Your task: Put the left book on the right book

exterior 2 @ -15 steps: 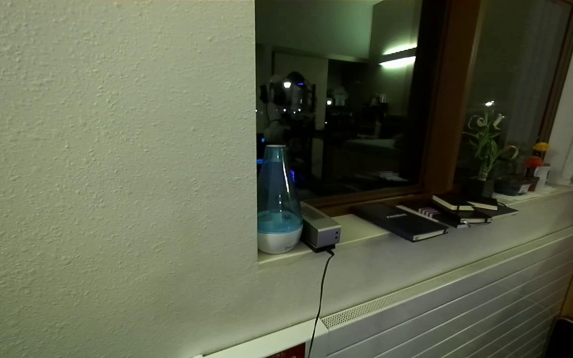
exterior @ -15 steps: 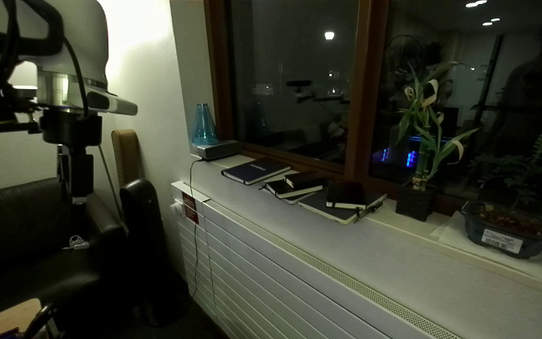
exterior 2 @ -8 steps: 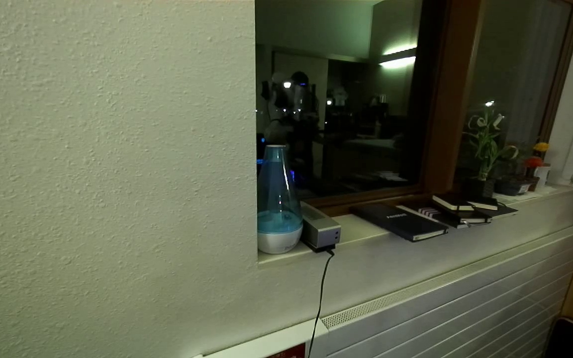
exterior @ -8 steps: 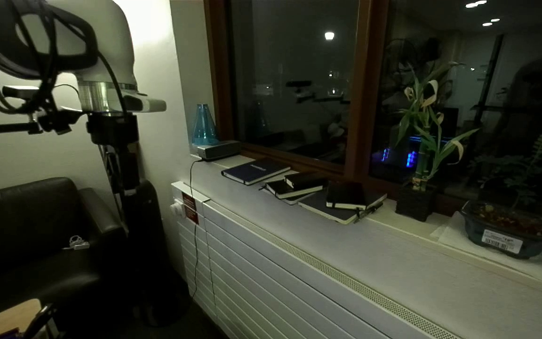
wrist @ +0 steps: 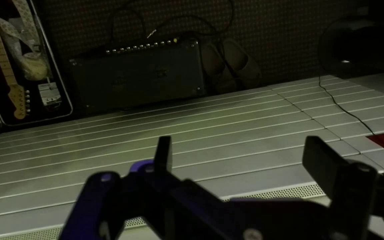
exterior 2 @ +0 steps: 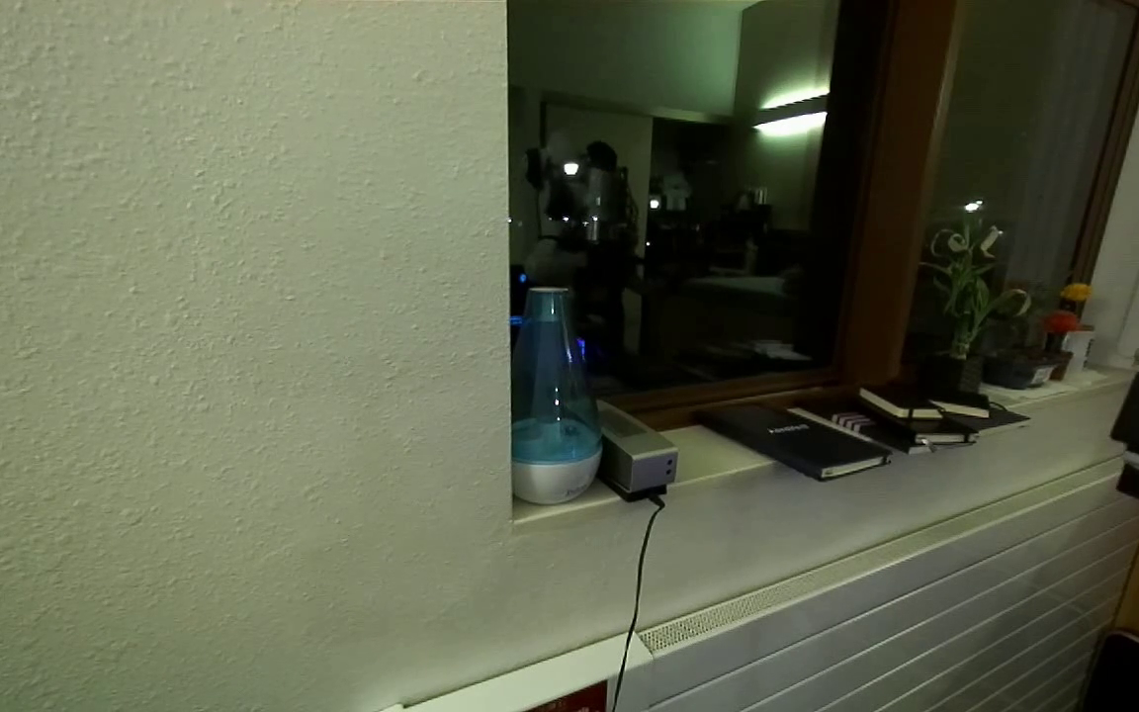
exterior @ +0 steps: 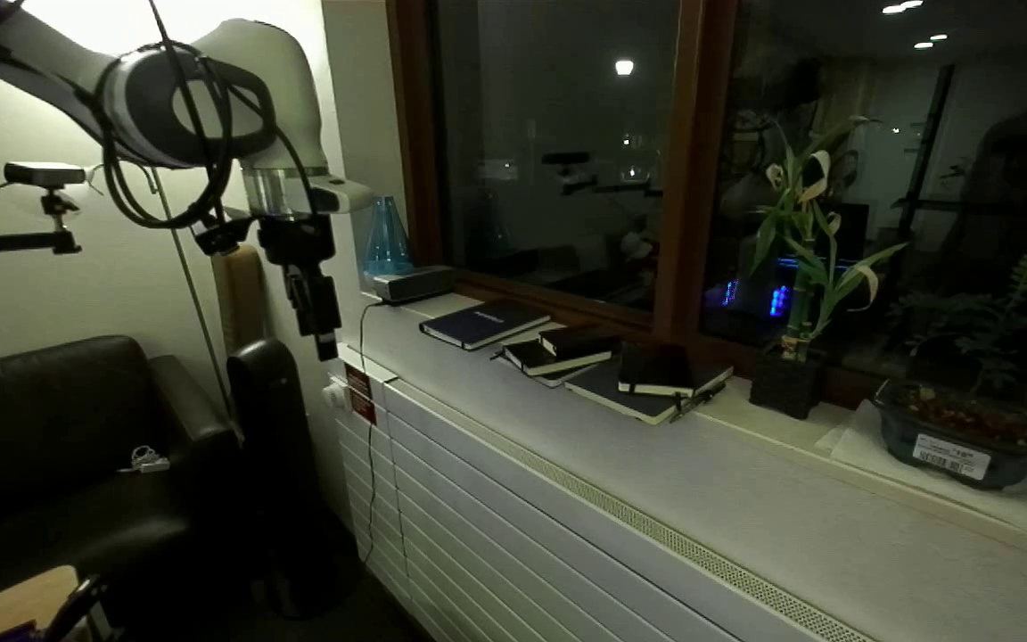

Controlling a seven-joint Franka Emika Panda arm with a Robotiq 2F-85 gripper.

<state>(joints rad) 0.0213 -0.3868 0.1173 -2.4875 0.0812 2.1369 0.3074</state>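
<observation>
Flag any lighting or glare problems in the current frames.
In an exterior view, upper-left wall blown out, sofa near black; in both exterior views, window shows room reflections; in the wrist view, dim overall, gripper dark against paler radiator, amplifier murky.

Books (exterior: 578, 341) on windowsill (exterior: 741, 413), tool (exterior: 326, 346) apart

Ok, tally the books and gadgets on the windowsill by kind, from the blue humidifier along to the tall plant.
Book lying alone: 1
Stacked books: 5, as far as the dim views show
Humidifier: 1
Silvery box: 1
Total: 8
</observation>
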